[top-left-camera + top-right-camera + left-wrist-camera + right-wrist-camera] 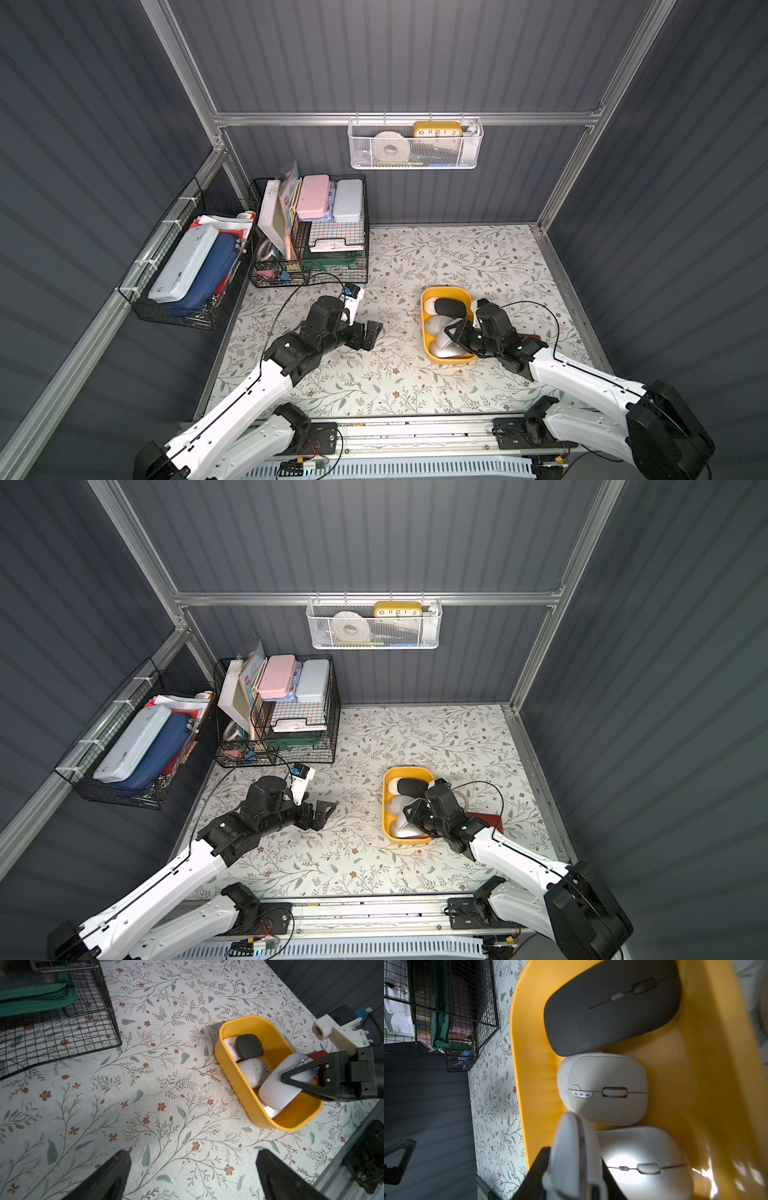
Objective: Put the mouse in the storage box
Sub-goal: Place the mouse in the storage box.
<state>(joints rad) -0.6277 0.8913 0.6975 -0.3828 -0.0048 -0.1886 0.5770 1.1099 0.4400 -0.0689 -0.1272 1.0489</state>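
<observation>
Your right pincer (574, 1167) clamps a tilted white mouse (276, 1086), its lower end inside the storage box (234, 1084) beneath, over other mice (602, 1088). Your left pincer (192, 1155) gapes wide above the table (166, 1084), well apart.

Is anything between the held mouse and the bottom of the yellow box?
Yes. The right gripper holds the mouse on edge over the box, with another white mouse lying under it. Bare box floor shows beside them.

Right pincer (288, 1079) holds mouse (278, 1091) over storage box (234, 1084).
</observation>
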